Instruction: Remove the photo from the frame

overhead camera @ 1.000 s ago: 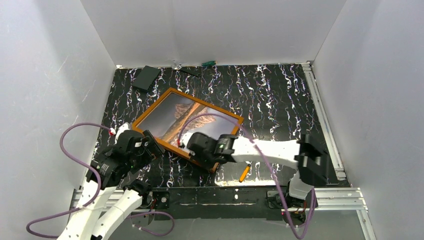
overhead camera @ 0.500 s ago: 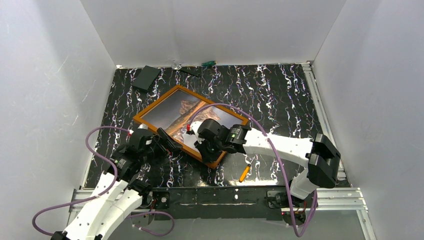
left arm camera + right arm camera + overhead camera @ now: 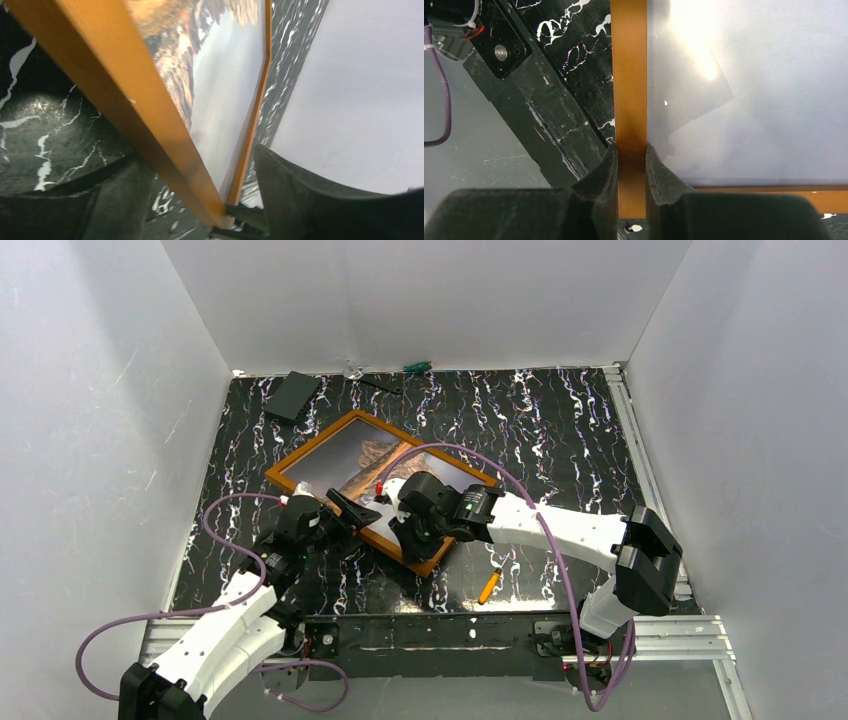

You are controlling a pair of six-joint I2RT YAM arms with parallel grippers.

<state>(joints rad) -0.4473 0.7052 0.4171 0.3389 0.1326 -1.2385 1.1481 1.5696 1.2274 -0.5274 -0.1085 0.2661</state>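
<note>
While the thin orange-brown wooden frame sits on the black marbled table, rectangular mountain photo inside, left gripper and right gripper are at its near rail. Left wrist: jaws spread astride the rail. Right wrist: jaws pinch the rail.

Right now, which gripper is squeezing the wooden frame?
The right gripper: it is clamped tight on both sides of the frame. The left gripper is open wide and only straddles it.
</note>
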